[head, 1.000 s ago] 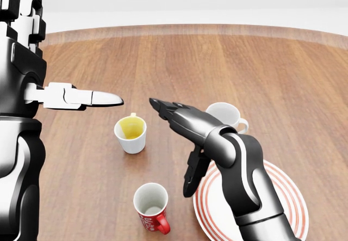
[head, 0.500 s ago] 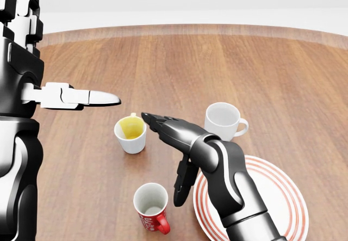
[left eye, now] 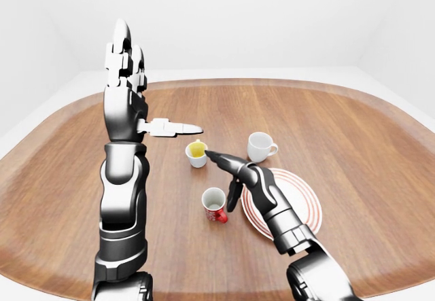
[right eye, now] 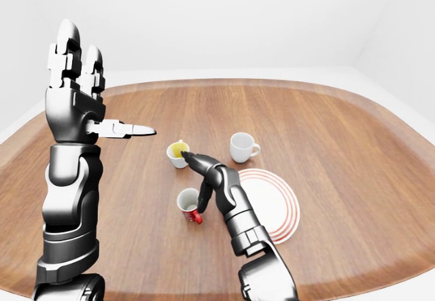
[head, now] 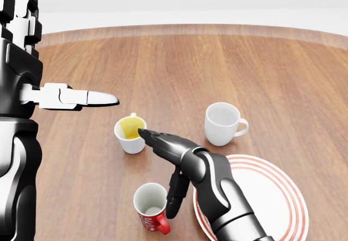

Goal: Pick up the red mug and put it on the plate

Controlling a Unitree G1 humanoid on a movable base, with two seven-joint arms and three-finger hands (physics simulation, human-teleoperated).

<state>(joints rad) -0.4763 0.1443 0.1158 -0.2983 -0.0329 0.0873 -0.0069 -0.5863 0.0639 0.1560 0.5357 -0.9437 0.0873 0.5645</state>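
Plain white room, nothing on the walls, and a big rounded wooden table (left eye: 353, 145) with a raised lip running all the way around its edge. Most of that wood is bare, especially toward the top of the head view and off to the right, so there's loads of open space there. Everything sits clustered around the red-striped plate (head: 272, 197), which is near the bottom of the head view. The red mug (head: 152, 211) stands upright just left of the plate, white inside, handle pointing toward the bottom right, not touching the plate. Up and left of the plate is a small white cup with a yellow inside (head: 130, 134), and directly above the plate is a white mug (head: 222, 122) with its handle to the right. The right hand (head: 168, 167) hovers between the red mug and the plate, fingers spread apart, one pointing at the yellow cup and another hanging down just beside the mug's rim, gripping nothing. The left hand (left eye: 126, 77) is raised well up and left of the plate, fingers straight up, thumb sticking out sideways, empty.
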